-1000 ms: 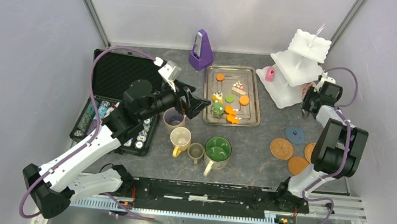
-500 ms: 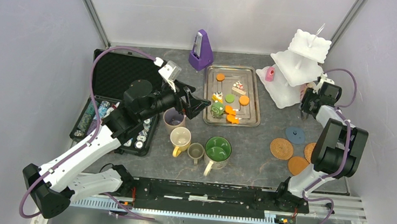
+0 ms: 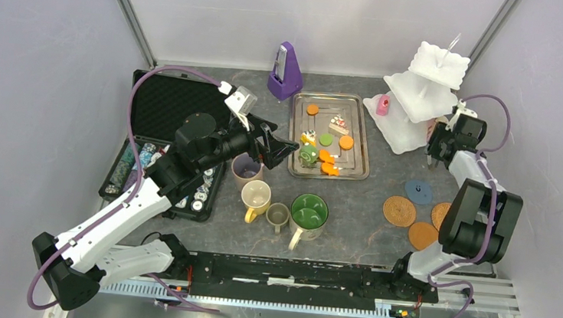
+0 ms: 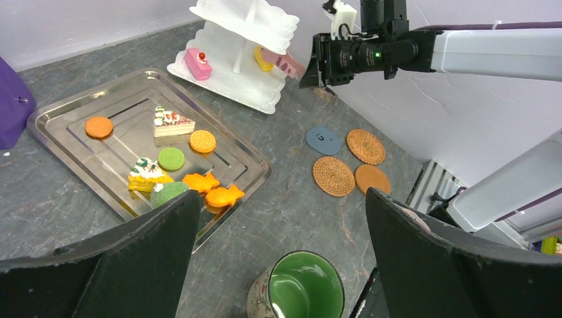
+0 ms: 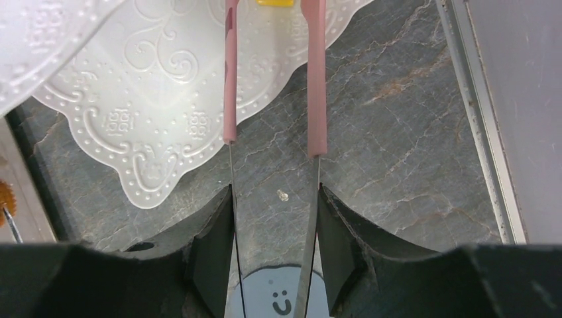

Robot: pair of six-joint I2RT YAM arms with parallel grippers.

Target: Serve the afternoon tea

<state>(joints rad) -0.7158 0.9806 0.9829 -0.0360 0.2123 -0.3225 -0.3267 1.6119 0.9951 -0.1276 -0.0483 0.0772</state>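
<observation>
My left gripper is open and empty, hovering over the mugs beside the metal tray; the big green mug lies below it. The mauve, yellow and olive mugs stand close by. Several toy pastries lie on the tray. My right gripper is shut on pink-tipped tongs. Their tips are apart over the bottom tier of the white stand, near a yellow pastry. A pink pastry sits on that tier.
Cork coasters and a blue smiley coaster lie at the right. A purple metronome stands at the back. An open black case with poker chips is at the left. Walls close in on both sides.
My right arm's elbow has shifted a little toward the near edge, with the gripper staying at the stand. The left arm has not moved.
</observation>
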